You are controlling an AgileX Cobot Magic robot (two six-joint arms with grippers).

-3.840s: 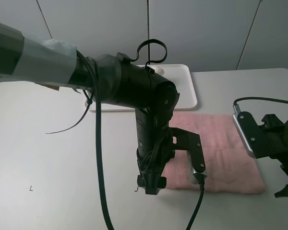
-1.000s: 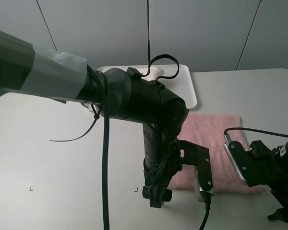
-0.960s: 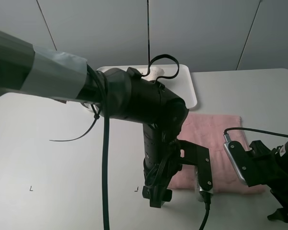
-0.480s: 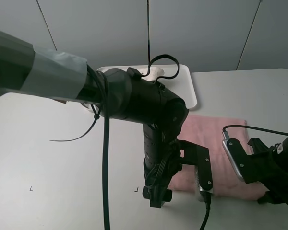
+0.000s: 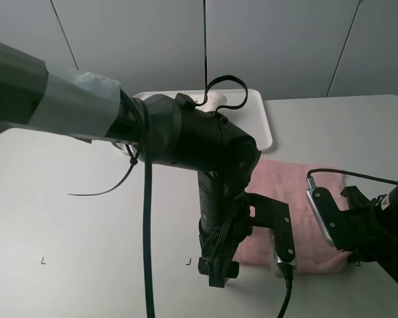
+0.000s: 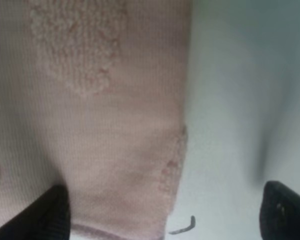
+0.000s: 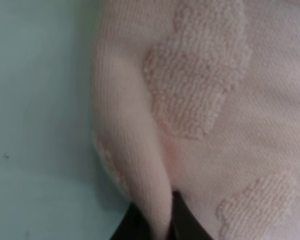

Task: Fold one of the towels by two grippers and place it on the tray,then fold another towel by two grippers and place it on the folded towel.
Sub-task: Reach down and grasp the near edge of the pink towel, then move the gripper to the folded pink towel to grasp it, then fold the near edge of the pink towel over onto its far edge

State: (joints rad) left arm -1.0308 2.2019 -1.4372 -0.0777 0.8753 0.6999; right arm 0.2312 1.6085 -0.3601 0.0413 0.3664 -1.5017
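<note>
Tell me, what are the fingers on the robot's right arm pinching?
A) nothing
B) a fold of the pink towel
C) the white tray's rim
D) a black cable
B: the right wrist view shows the right arm's fingers closed on a raised fold of the pink towel.
</note>
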